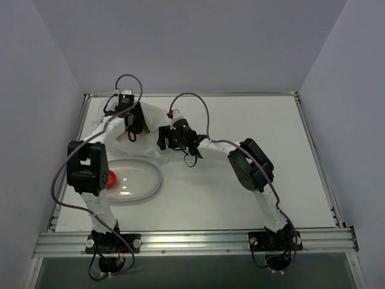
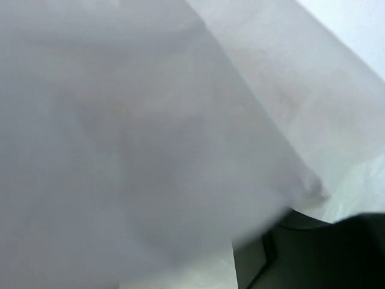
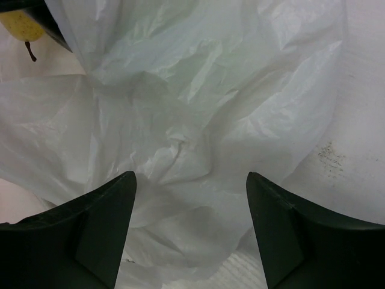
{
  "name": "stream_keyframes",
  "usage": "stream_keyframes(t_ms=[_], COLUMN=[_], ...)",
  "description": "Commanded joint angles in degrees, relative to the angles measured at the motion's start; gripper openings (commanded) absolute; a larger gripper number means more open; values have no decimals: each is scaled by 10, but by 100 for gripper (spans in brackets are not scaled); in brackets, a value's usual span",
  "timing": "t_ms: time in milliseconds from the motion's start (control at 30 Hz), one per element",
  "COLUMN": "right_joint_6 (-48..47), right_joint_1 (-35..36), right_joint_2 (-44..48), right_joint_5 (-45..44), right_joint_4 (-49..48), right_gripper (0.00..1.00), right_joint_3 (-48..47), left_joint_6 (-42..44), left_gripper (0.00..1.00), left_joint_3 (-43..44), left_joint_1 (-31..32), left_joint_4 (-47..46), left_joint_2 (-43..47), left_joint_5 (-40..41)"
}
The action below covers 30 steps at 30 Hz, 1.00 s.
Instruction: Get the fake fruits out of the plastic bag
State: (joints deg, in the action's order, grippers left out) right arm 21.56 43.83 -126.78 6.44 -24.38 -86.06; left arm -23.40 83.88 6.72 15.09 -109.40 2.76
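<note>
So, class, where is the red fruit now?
In the top view, the red fruit lies at the white plate's left end, beside the left arm.

Left arm (image 1: 89, 170) and right arm (image 1: 251, 165): white links, black joint housings, looping purple cables (image 1: 191, 94), green wrist lights (image 1: 126, 96); black wedge-shaped fingers (image 3: 90, 235).

The bag (image 2: 150, 120) fills the left wrist view in a blur. The left arm (image 1: 88, 168) half hides the apple (image 1: 111, 179). An edge cuts off the pear (image 3: 17, 26).
</note>
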Motion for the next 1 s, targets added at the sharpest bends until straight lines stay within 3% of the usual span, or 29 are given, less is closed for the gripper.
stream_keyframes(t_ms=[0,133,400,633,667,767,800,900,967], right_joint_6=[9,-7,-24,-28,-32,-45,-49,-71,-88], right_joint_1=[0,12,42,46,45,40,39,37,38], right_joint_2=[33,85,82,49,45,38,39,40,40], right_joint_5=[10,-32,-48,-84,-98,-124,-135,-160,-172], right_joint_4=[-22,-19,11,25,27,37,36,43,55], right_gripper=[71,80,76,69,66,44,27,2,0], right_joint_3=[-19,11,1,-31,-36,-53,-56,-78,-92], left_joint_6=[17,23,-6,-38,-47,-66,-69,-81,-89], left_gripper=[2,2,2,2,2,2,2,2,2], left_joint_3=[-4,-4,-47,-149,-162,-220,-231,-278,-305], left_joint_1=[-3,-3,-2,6,7,14,17,29,38], left_joint_4=[1,24,49,63,65,86,103,143,157], left_joint_2=[75,92,178,298,313,371,395,438,454], left_joint_5=[-6,-8,-57,-91,-87,-80,-70,-43,-39])
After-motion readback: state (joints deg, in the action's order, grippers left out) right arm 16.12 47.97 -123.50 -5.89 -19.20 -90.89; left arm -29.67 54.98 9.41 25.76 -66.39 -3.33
